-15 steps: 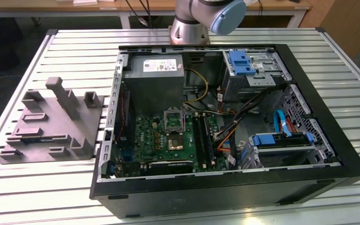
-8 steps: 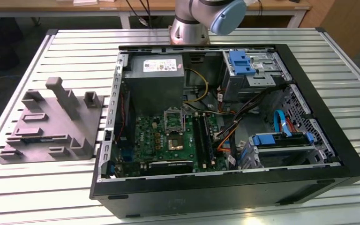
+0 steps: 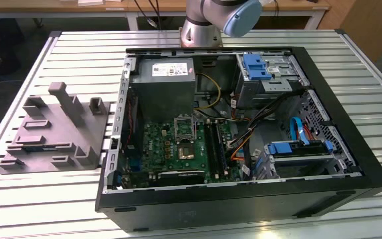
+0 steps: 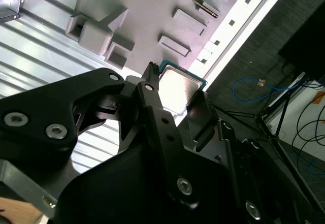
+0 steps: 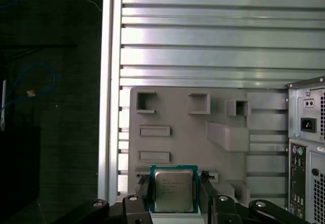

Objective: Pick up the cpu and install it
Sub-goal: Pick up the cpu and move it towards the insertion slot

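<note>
The tool (image 5: 174, 182) grips the cpu (image 5: 173, 189) by two opposite edges, a finger on each side, holding it flat and clear above the grey tray (image 5: 177, 112) on the worktop (image 5: 203, 41); the open computer case (image 3: 244, 201) stands just beside the tray.

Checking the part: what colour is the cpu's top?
The cpu is silvery-grey on top, green-rimmed; best in the first wrist view.

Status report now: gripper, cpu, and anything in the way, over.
Gripper shut on cpu, one finger each side. Cpu held up over grey tray. Computer case beside tray, off to the side.
</note>
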You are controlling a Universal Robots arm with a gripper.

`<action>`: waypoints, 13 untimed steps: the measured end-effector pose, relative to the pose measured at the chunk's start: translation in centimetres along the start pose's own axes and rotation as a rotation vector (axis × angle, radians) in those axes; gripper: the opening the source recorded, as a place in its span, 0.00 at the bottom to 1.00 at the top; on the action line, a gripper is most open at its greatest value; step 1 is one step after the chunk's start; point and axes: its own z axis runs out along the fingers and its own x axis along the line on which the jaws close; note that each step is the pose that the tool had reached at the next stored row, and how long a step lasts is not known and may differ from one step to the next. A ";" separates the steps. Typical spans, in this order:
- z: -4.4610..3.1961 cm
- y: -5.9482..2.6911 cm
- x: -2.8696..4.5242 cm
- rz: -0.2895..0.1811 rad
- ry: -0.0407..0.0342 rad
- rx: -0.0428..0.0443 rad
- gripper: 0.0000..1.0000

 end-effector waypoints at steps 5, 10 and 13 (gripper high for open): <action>0.00 0.00 -0.09 0.000 0.0000 0.0000 0.47; 0.00 0.00 -0.24 0.000 -0.0001 0.0000 0.47; 0.00 0.00 -1.07 0.000 0.0000 0.0000 0.47</action>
